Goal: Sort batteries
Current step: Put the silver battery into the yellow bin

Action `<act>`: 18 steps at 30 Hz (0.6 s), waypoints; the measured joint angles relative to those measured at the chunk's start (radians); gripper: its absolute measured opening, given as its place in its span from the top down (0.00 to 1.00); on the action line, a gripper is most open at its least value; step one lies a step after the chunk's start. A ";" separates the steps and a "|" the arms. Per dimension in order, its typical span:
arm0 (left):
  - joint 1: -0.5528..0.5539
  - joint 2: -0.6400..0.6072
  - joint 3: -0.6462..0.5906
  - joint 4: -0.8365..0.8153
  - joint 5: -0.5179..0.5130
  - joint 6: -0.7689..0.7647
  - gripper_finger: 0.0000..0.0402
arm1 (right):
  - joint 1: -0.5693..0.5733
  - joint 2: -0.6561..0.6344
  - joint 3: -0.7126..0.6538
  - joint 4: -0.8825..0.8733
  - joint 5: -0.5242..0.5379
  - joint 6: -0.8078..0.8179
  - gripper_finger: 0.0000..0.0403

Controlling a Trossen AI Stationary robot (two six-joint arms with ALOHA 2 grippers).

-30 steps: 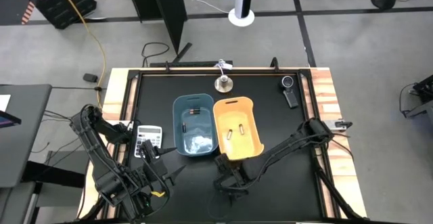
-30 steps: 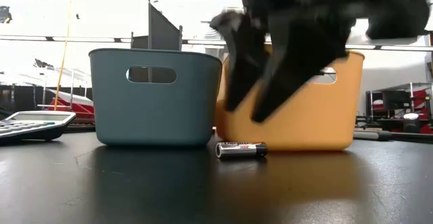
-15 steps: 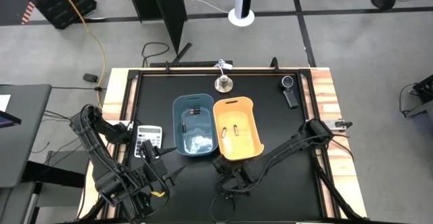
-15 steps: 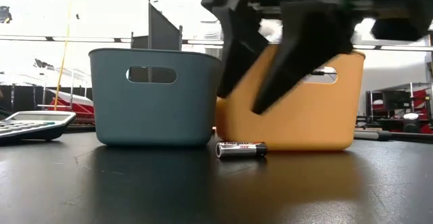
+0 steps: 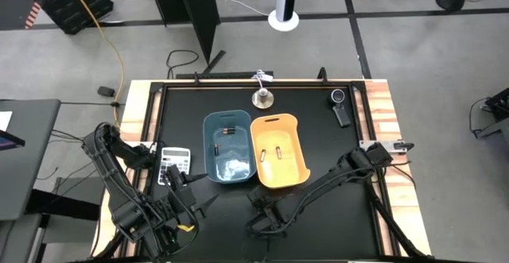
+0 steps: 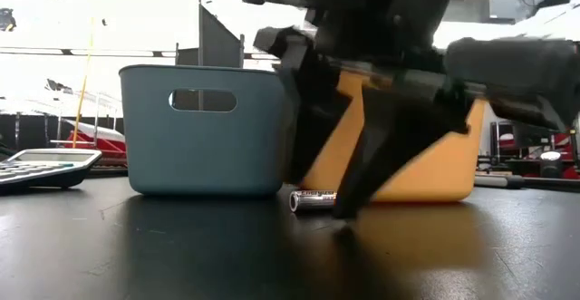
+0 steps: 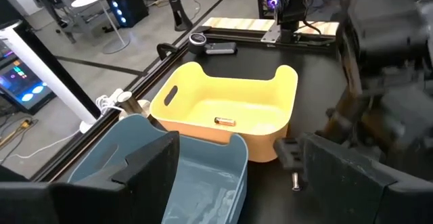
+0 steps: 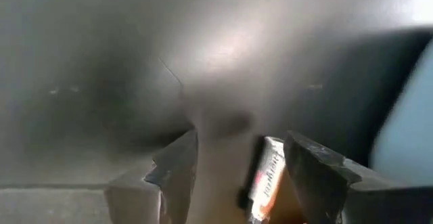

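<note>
One battery lies on its side on the black table in front of the two bins, also seen as the battery in the right wrist view. My right gripper is open and low over it, one finger on each side. Two batteries lie in the yellow bin, and dark ones lie in the blue bin. My left gripper waits open at the table's near left, facing the bins. My right gripper comes down from above with a finger on one side of the lying battery and the other finger close on the other side. Whether either finger touches it I cannot tell.
A calculator lies left of the blue bin. A black stick-shaped gadget sits at the far right corner and a small metal bell at the far edge. Crumpled clear plastic lies in the blue bin.
My right gripper has moved toward the table's near edge and down, from in front of the yellow bin to the battery on the table, so its open fingers now stand around it. The battery has stayed where it was.
</note>
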 joint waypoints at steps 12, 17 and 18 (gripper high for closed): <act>0.001 0.000 0.000 0.018 0.005 0.017 0.27 | -0.031 0.028 0.071 -0.130 0.011 0.045 0.42; 0.005 0.000 0.000 0.019 0.006 0.019 0.27 | -0.048 0.028 0.071 -0.130 0.015 0.043 0.42; 0.005 0.000 0.000 0.019 0.006 0.019 0.27 | -0.052 0.028 0.071 -0.135 0.006 0.052 0.42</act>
